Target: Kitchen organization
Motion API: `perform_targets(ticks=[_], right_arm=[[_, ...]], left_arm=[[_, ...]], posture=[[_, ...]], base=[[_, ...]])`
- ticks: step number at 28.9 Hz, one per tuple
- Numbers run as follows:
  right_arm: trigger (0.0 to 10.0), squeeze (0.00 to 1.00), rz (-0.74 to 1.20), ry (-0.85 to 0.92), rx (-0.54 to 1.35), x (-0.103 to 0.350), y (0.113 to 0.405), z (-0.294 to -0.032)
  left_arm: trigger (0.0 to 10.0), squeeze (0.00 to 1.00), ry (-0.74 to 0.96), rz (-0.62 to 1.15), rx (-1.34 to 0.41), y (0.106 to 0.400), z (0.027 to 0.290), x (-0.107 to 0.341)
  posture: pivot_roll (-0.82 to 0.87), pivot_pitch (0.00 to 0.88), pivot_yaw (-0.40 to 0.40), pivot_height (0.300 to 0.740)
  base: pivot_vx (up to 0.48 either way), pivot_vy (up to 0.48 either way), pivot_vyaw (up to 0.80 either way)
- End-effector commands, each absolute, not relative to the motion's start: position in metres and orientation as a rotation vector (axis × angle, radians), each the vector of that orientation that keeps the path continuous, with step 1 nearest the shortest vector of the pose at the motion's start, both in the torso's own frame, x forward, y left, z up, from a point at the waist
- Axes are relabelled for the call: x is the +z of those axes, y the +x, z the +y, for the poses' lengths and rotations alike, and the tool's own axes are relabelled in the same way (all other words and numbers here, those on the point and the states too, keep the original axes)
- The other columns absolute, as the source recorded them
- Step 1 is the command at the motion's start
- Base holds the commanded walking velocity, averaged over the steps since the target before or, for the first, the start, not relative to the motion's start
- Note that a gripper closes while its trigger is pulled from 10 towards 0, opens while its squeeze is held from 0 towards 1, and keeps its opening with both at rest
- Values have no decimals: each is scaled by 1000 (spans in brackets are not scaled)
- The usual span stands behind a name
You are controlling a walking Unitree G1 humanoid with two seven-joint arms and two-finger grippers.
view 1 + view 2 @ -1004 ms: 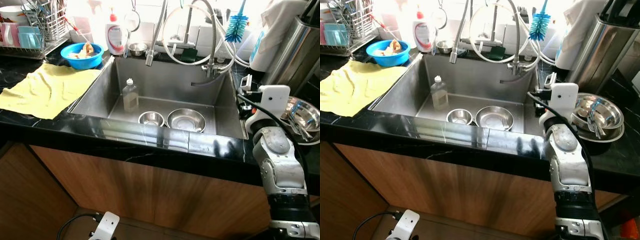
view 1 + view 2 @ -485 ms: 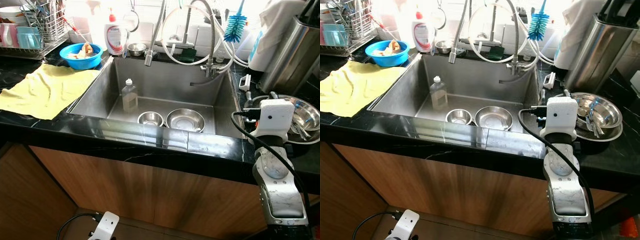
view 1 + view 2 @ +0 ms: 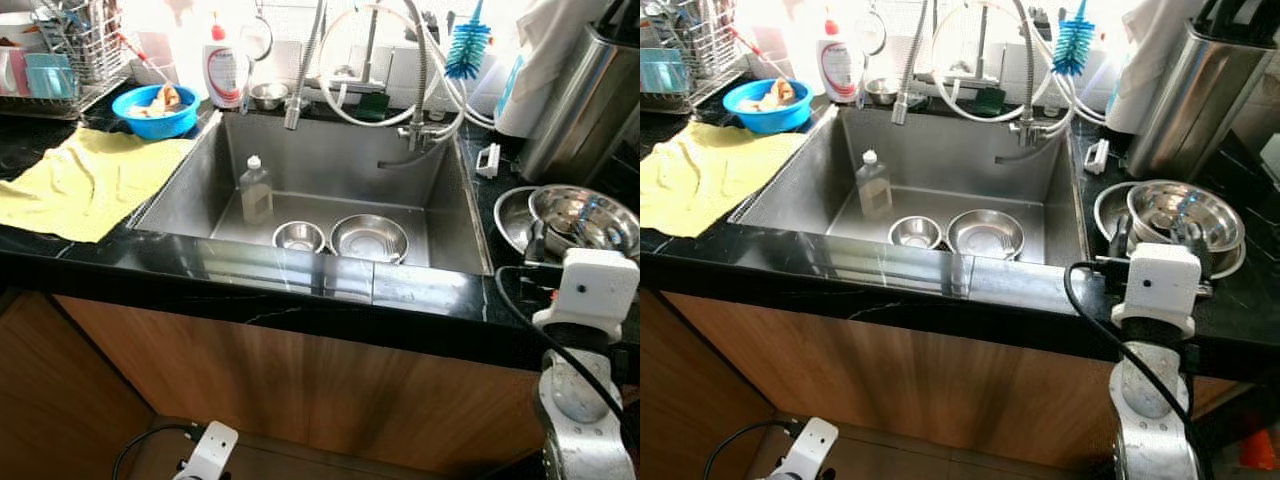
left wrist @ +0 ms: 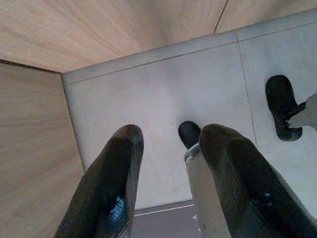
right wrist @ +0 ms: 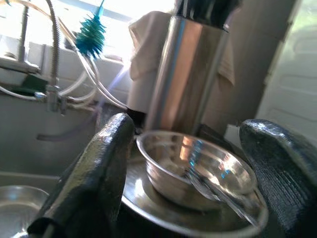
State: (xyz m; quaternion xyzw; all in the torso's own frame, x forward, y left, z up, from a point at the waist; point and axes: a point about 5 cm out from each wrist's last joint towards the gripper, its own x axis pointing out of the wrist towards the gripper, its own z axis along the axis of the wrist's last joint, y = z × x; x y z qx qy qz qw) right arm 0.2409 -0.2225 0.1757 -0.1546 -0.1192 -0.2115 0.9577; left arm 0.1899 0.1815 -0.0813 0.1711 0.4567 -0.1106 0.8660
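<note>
Right gripper (image 5: 183, 163): its two black fingers are spread wide apart and hold nothing, raised to counter height just right of the sink and pointed at the bowls on the counter.
Steel bowl on the counter (image 3: 1185, 215): a shiny round metal bowl with cutlery lying in it, seated in a wider shallow steel dish (image 3: 1112, 212), on the black counter right of the sink.
Tall steel canister (image 3: 1188, 95): upright behind those bowls, further from the sink's front edge.
Stainless steel sink (image 3: 190, 185): a deep rectangular basin set into the black marbled countertop (image 3: 250, 275).
Inside the sink: a small steel bowl (image 3: 300, 236) and a larger steel bowl (image 3: 369, 238) side by side on the floor near the front wall, and a clear plastic bottle (image 3: 255, 190) standing upright to their left.
Left of the sink: a yellow cloth (image 3: 80, 180) spread on the counter, with a blue plastic bowl (image 3: 155, 108) behind it.
Left gripper (image 4: 168, 186): hangs low by the wooden cabinet, well below the sink, fingers parted and holding nothing.
</note>
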Motion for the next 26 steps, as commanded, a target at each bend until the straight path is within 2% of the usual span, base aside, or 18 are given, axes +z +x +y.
perform_targets(ticks=[1,26], right_arm=[[10000,0,-287,-310,-436,186,240,-224],[10000,0,-211,-264,-512,165,221,-222]], left_arm=[[10000,0,380,959,-252,189,180,-82],[10000,0,391,963,-263,186,180,-83]], posture=[[-156,6,-42,740],[-158,0,-39,740]], base=[[0,0,0],[0,0,0]])
